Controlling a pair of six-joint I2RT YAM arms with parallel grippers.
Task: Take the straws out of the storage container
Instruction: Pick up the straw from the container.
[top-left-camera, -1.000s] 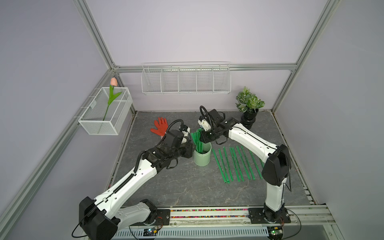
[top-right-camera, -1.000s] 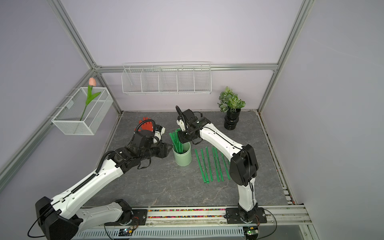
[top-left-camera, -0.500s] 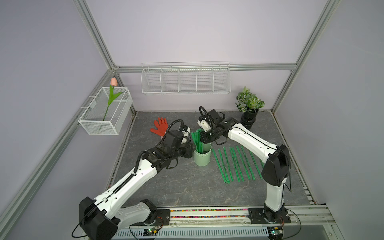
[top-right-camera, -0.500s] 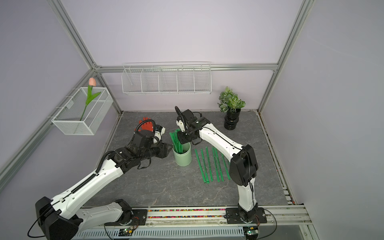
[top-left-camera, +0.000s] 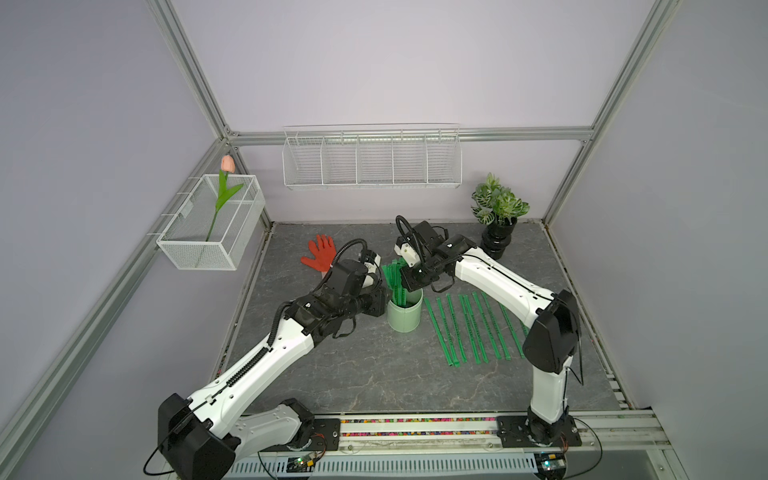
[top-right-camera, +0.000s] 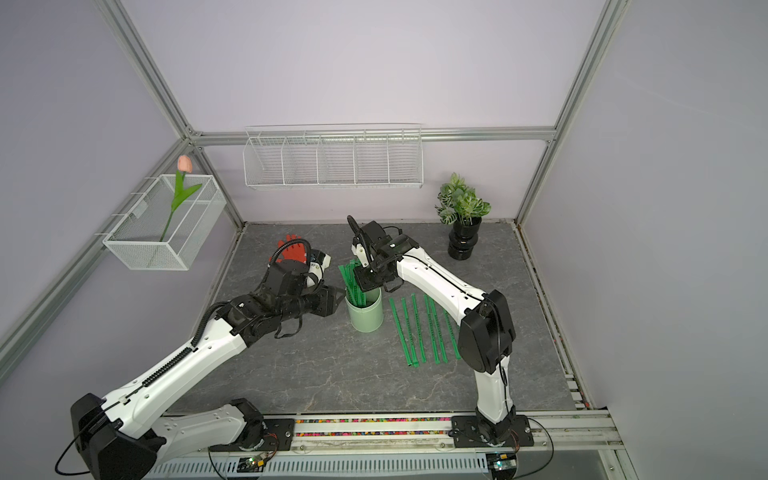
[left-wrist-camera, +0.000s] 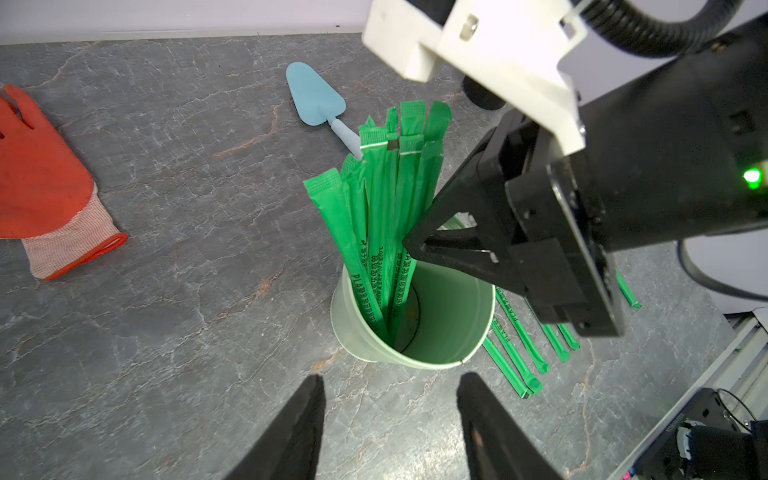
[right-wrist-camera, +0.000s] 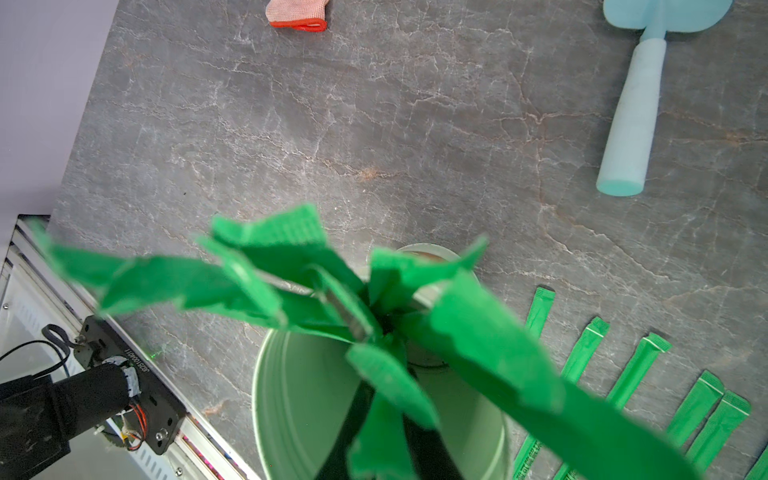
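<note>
Straws (left-wrist-camera: 382, 199) leaned in the cup (left-wrist-camera: 453, 328), likely light and floppy, best gripped near its rim. There the right gripper (left-wrist-camera: 409, 245) pinched one. The left gripper (left-wrist-camera: 390, 376) gaped beside the cup.

left white-and-black arm (top-left-camera: 266, 357): reaches forward, low, wrist level | left black two-finger tool (left-wrist-camera: 392, 377): jaws spread well apart | right white-and-black arm (top-left-camera: 498, 282): elbow raised, wrist bent downward | right black two-finger tool (left-wrist-camera: 411, 243): jaws pinched together on thin bright green straw (right-wrist-camera: 380, 399)

The straws (left-wrist-camera: 374, 232) look paper-wrapped, the container (left-wrist-camera: 451, 328) smooth, the tabletop (left-wrist-camera: 187, 166) matt stone.
</note>
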